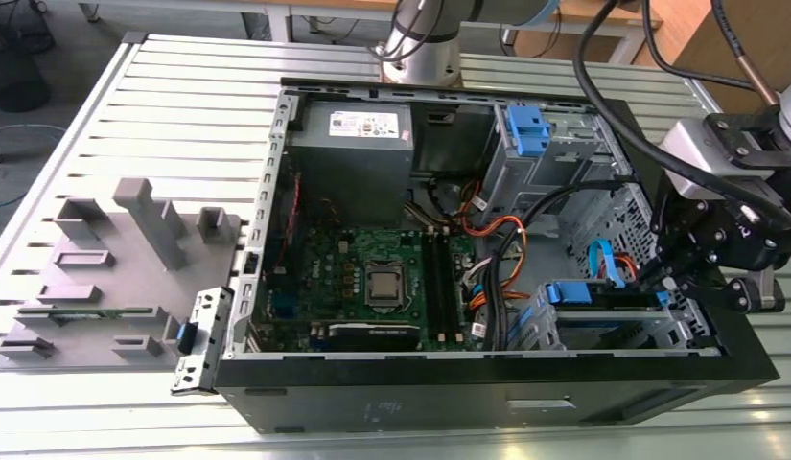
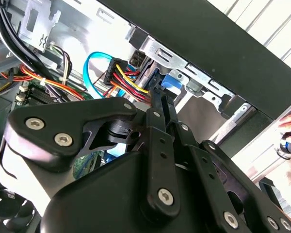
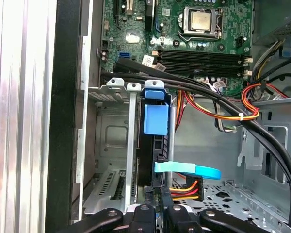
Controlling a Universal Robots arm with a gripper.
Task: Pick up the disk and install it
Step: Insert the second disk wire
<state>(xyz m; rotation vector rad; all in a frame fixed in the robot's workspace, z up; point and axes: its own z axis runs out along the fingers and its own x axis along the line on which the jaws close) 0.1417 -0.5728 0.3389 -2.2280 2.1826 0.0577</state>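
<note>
Disk (image 3: 154, 145), a flat black drive in a blue plastic carrier, stands on edge in the grey metal drive cage (image 3: 111, 141), long axis running straight away from our black gripper (image 3: 157, 209), whose fingers close on its near end.

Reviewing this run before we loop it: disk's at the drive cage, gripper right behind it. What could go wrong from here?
1. The light-blue data cable and the red-yellow power wires sit right by the gripper; they could snag.
2. The disk stands edge-on between the drive cage rails; a slight tilt could jam it.
</note>
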